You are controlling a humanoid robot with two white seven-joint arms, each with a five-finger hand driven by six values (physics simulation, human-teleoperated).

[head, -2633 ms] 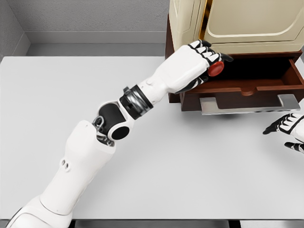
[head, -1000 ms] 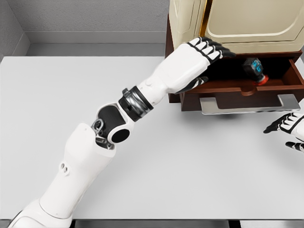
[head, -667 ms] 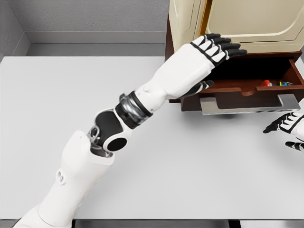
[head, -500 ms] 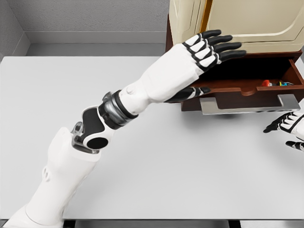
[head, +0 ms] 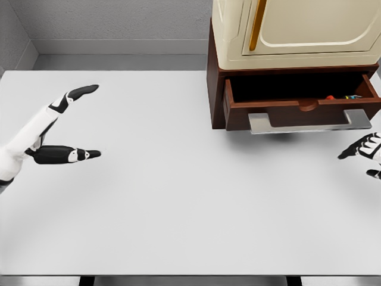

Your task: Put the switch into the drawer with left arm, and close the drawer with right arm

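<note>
The switch (head: 339, 96), small and likely light, lies in the open drawer (head: 303, 107); the left hand (head: 56, 134) hovers spread over the desk (head: 178, 196), the right hand (head: 366, 154), fingers loosely extended, waits near the rigid metal handle (head: 306, 122)

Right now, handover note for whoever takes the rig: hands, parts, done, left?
Left hand: open, empty, at the left edge of the white table, far from the cabinet.
Right hand: only partly in view at the right edge, below the drawer handle; its state cannot be told.
Switch: lies inside the drawer, at its right end, just visible over the front panel.
Done: switch placed in the drawer.
Left: the drawer is open; right hand should push it shut.
</note>
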